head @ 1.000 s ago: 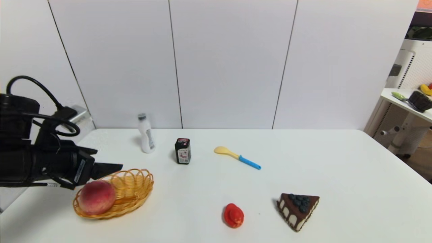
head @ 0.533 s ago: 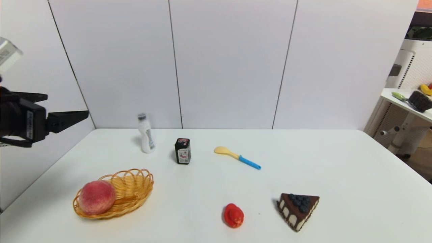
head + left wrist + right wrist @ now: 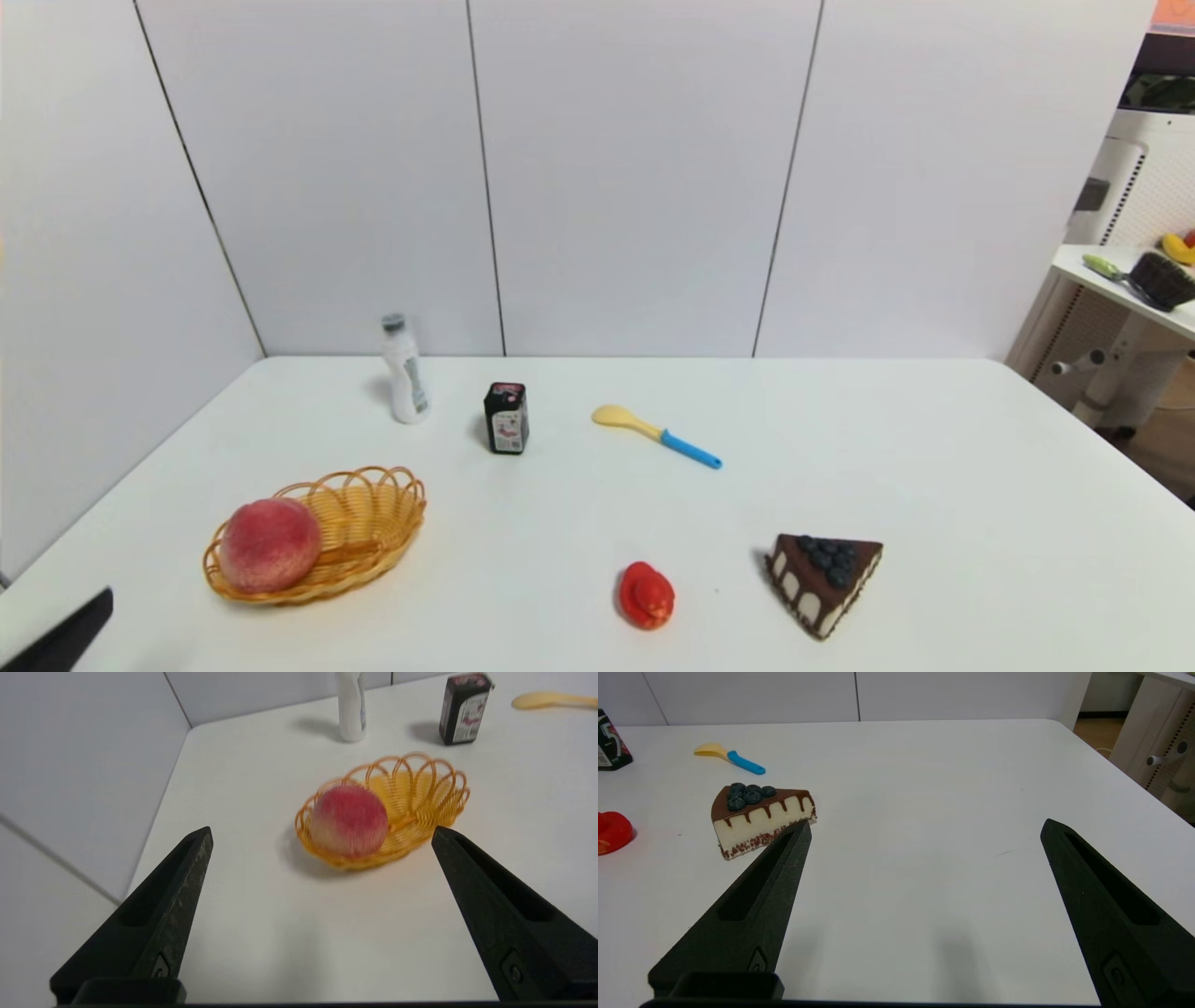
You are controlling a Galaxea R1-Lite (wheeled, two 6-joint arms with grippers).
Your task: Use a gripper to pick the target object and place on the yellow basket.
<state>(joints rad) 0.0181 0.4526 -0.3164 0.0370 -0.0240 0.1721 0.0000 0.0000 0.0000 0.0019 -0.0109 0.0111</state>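
The pinkish-red peach (image 3: 270, 544) (image 3: 349, 820) lies inside the yellow wicker basket (image 3: 373, 523) (image 3: 420, 788), at its near-left end, on the table's left side. My left gripper (image 3: 320, 833) is open with nothing between its fingers, well back from the basket and clear of it; in the head view only one black fingertip (image 3: 65, 639) shows at the bottom-left corner. My right gripper (image 3: 924, 828) is open and empty over bare table near the front right, out of the head view.
A white bottle (image 3: 403, 371), a black carton (image 3: 506, 418) and a yellow-and-blue spoon (image 3: 653, 433) stand toward the back. A flat red toy (image 3: 646, 595) and a chocolate cake slice (image 3: 824, 569) lie near the front. A side table (image 3: 1120, 280) stands at the right.
My left arm has drawn away from the basket, first up and to the left, then down to the bottom-left corner. The peach stays in the basket.
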